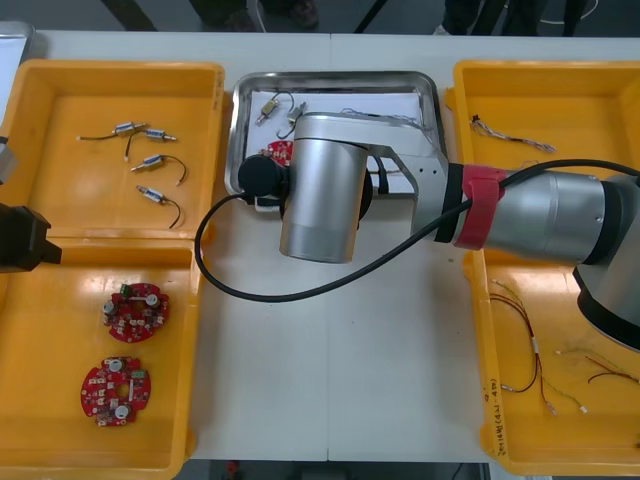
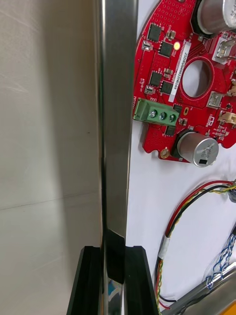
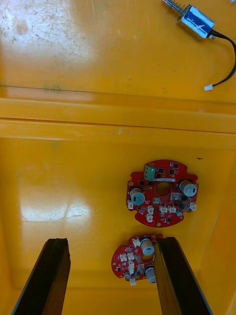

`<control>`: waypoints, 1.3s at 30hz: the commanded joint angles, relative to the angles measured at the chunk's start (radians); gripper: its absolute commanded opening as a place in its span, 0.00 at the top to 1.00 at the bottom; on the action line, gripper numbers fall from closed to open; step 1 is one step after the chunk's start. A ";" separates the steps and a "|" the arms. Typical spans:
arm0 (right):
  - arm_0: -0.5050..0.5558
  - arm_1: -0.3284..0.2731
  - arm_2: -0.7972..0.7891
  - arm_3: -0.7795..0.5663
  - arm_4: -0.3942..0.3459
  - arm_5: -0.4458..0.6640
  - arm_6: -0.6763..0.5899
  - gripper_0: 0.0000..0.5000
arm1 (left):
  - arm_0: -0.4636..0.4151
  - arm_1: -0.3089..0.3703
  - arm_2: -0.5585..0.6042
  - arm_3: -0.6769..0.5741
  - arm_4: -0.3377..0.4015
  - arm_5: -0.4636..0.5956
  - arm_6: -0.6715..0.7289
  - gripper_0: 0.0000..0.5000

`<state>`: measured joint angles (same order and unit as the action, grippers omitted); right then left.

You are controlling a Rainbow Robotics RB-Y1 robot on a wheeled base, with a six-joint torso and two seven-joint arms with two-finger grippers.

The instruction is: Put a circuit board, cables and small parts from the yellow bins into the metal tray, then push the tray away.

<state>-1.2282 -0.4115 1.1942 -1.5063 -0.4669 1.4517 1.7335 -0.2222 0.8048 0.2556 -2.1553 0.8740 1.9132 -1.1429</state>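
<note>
The metal tray's rim (image 2: pixel 115 98) runs up between the fingers of my right gripper (image 2: pixel 114 275), which is shut on it. Inside the tray, on white, lie a round red circuit board (image 2: pixel 187 83), a red and yellow cable (image 2: pixel 184 211) and a blue and white cable (image 2: pixel 223 256). From above, my right wrist (image 1: pixel 320 190) covers the near left part of the tray (image 1: pixel 240 110); small metal parts (image 1: pixel 272 106) lie at its far left. My left gripper (image 3: pixel 113 275) hangs open above two circuit boards (image 3: pixel 162 193) (image 3: pixel 135 258) in the near left yellow bin (image 1: pixel 60 330).
The far left bin (image 1: pixel 60 130) holds several small metal parts (image 1: pixel 150 165) with black leads. Thin cables lie in the far right bin (image 1: pixel 515 135) and the near right bin (image 1: pixel 530 360). A black hose (image 1: pixel 230 280) loops over the table in front of the tray.
</note>
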 commanded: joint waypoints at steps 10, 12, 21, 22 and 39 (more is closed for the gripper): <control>-0.083 0.025 0.007 0.077 0.011 -0.065 0.066 1.00 | 0.017 0.043 0.030 -0.028 0.008 0.007 -0.072 0.00; -0.085 0.025 0.008 0.086 0.011 -0.074 0.067 1.00 | 0.017 0.043 0.030 -0.028 0.008 0.007 -0.072 0.00; -0.106 0.034 0.008 0.147 0.011 -0.117 0.080 1.00 | 0.017 0.043 0.030 -0.028 0.008 0.007 -0.072 0.00; -0.109 0.034 0.008 0.155 0.011 -0.123 0.084 1.00 | 0.017 0.043 0.030 -0.028 0.008 0.007 -0.072 0.00; -0.123 0.046 0.007 0.265 0.010 -0.228 0.117 1.00 | 0.017 0.043 0.030 -0.028 0.008 0.007 -0.072 0.00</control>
<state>-1.2901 -0.3848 1.1942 -1.2417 -0.4667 1.2334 1.8134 -0.2222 0.8050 0.2556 -2.1555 0.8740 1.9132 -1.1429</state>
